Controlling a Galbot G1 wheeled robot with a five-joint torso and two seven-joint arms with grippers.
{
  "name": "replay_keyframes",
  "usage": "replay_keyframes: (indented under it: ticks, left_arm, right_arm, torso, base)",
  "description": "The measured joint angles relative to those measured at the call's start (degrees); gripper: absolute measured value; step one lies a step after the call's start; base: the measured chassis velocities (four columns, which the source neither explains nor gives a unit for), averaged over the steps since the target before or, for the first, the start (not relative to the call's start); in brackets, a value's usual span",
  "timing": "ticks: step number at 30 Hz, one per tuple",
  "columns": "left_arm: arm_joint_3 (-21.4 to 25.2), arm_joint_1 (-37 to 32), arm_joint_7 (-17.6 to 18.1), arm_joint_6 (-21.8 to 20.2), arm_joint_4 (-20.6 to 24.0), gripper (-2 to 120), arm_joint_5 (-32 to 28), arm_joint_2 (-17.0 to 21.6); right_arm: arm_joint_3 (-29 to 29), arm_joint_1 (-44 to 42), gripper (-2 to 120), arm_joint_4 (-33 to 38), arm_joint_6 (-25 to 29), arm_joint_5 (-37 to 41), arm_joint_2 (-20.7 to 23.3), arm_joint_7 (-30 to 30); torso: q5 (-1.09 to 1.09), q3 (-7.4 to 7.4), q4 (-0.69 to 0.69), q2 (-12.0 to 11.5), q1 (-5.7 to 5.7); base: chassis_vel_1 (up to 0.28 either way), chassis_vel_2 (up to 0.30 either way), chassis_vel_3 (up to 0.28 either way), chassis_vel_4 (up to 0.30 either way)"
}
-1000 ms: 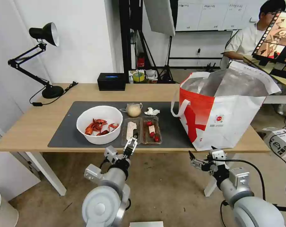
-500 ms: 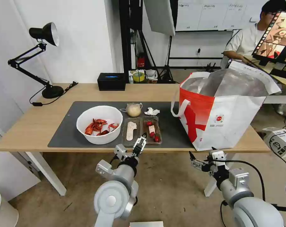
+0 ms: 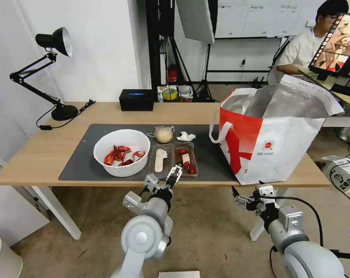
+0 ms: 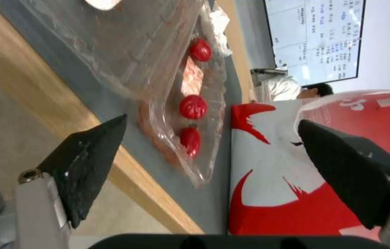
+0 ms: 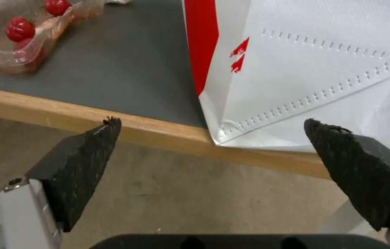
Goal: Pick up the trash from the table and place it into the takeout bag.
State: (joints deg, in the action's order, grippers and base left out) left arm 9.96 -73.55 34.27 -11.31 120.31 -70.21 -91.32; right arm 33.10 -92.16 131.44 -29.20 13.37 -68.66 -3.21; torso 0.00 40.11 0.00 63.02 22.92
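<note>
The left tool [image 3: 175, 172] hovers at the counter's [image 3: 36, 154] near edge, fingers spread wide, just in front of the clear hinged tray [image 3: 173, 159] of red-and-white scraps. The tray lies on the dark grey mat [image 3: 82, 150] between the white bowl [image 3: 121, 152] of crayfish shells and the red-and-white takeout bag [image 3: 271, 146] (open, foil lining showing). The right tool [image 3: 235, 194] hangs spread just in front of the counter edge, near the bag's corner.

I see a long light-wood surface [image 3: 47, 150] carrying a dark grey rectangular mat [image 3: 80, 158], black desk lamp [image 3: 63, 112], black rectangular box [image 3: 136, 100] and red-and-white insulated tote [image 3: 271, 150].
</note>
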Motion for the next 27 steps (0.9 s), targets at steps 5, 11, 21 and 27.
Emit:
replay_keyframes:
  ticks: [5,11,21,27]
  left_arm:
    - [0.59,0.77,0.16,0.21,-0.67,100,-0.6,0.0]
    - [0.86,0.9,0.36,0.23,-1.08,100,-0.81,-0.01]
    - [1.97,1.09,1.07,0.28,-1.72,100,-0.84,-0.04]
    - [3.07,1.2,1.8,0.49,-1.75,100,-1.21,-0.03]
  right_arm:
    - [-0.09,0.03,100,-0.29,0.0,-0.1,0.03,-0.02]
    - [-0.31,-0.17,100,0.2,0.0,-0.25,0.21,0.03]
    - [-0.65,0.06,100,-0.2,0.07,-0.24,0.71,0.07]
    - [-1.13,0.47,100,-0.27,0.08,-0.24,0.74,0.07]
  torso:
    - [0.0,0.0,0.0,0.0,0.0]
    - [0.0,0.0,0.0,0.0,0.0]
    - [0.0,0.0,0.0,0.01,0.0]
    - [0.0,0.0,0.0,0.01,0.0]
  base:
    - [0.0,0.0,0.0,0.0]
    - [0.0,0.0,0.0,0.0]
    - [0.0,0.0,0.0,0.0]
    - [0.0,0.0,0.0,0.0]
